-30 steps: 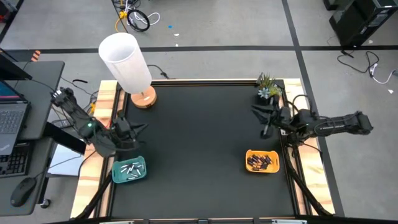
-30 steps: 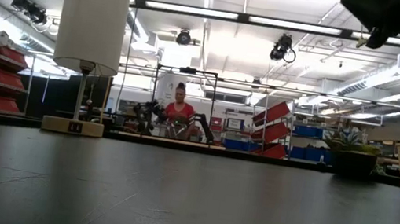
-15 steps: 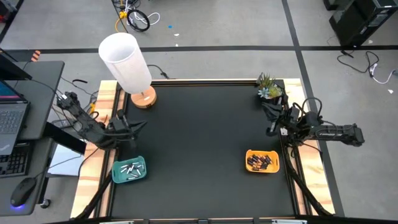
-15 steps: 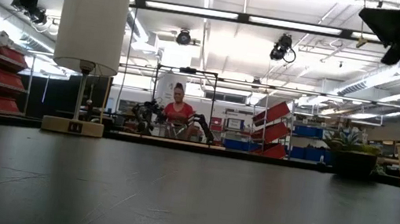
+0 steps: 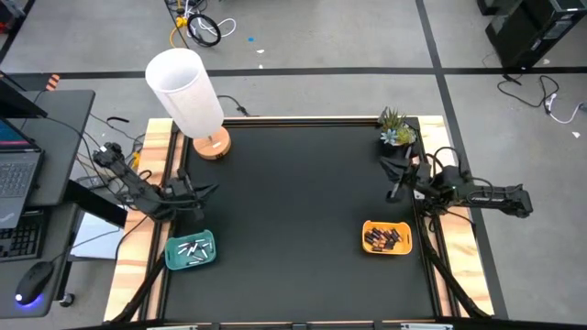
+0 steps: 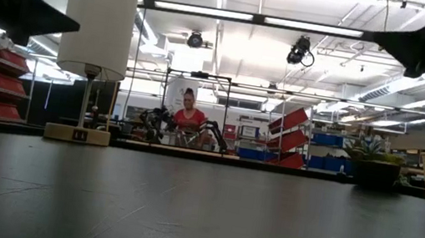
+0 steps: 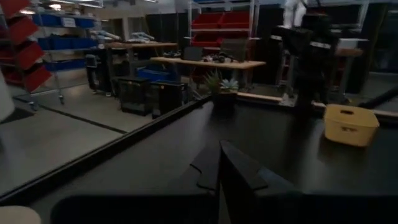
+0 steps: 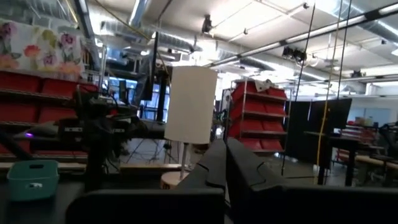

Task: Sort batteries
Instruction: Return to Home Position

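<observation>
A teal tray [image 5: 190, 251] with several pale batteries [image 5: 191, 249] lies near the table's front left. A yellow tray [image 5: 386, 237] with several dark batteries [image 5: 384, 239] lies at the front right. My left gripper [image 5: 212, 189] hovers just beyond the teal tray, shut and empty, pointing level toward the table's right. My right gripper [image 5: 382, 165] hovers beyond the yellow tray, shut and empty, pointing toward the table's left. In each wrist view the two fingers [image 7: 233, 163] [image 8: 225, 159] lie together. In the low view both grippers [image 6: 70, 26] [image 6: 380, 40] hang well above the table.
A white-shaded lamp [image 5: 187, 92] on a wooden base stands at the far left corner. A small potted plant [image 5: 395, 129] stands at the far right corner. The black mat's middle [image 5: 293, 202] lies bare between the arms. A person [image 6: 189, 116] sits far behind the table.
Both grippers have sunk toward the table while their arms folded back. The left gripper came down the farther of the two, as the low view shows. The trays and batteries have kept still.
</observation>
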Motion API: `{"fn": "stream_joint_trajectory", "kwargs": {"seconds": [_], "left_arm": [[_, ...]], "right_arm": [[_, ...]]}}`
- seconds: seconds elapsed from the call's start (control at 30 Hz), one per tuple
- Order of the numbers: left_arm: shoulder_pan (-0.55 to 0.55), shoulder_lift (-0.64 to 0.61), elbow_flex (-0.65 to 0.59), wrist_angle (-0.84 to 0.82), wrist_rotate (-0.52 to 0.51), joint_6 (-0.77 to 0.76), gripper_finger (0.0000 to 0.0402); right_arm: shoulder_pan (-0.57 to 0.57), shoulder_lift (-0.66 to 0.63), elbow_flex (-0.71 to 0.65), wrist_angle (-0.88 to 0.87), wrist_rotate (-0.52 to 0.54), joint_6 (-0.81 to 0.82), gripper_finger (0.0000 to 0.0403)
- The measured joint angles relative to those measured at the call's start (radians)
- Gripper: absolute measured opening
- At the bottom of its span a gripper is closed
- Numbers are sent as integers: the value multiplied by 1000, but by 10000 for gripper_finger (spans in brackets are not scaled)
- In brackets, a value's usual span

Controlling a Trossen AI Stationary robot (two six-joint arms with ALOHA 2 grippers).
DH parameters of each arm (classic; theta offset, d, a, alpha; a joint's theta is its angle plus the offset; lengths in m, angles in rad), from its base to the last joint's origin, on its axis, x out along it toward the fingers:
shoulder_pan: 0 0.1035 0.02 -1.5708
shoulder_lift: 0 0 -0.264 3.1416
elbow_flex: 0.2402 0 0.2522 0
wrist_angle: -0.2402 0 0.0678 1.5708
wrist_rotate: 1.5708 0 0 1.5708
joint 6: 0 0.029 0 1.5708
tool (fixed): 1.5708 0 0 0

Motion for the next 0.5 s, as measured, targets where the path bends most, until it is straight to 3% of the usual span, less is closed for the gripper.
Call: {"fn": "stream_joint_trajectory", "kwargs": {"seconds": [0.17,0.27,0.4,0.5], "left_arm": [[0,1,0,-5,-33,68,21],[0,1,0,-41,-108,154,21],[30,2,-1,-87,-191,163,21],[65,2,-1,-102,-189,162,21]], "right_arm": [[0,0,0,-41,8,0,0],[-5,5,0,-93,53,26,0],[-19,6,0,-148,132,61,0],[-28,6,0,-177,156,51,1]]}}
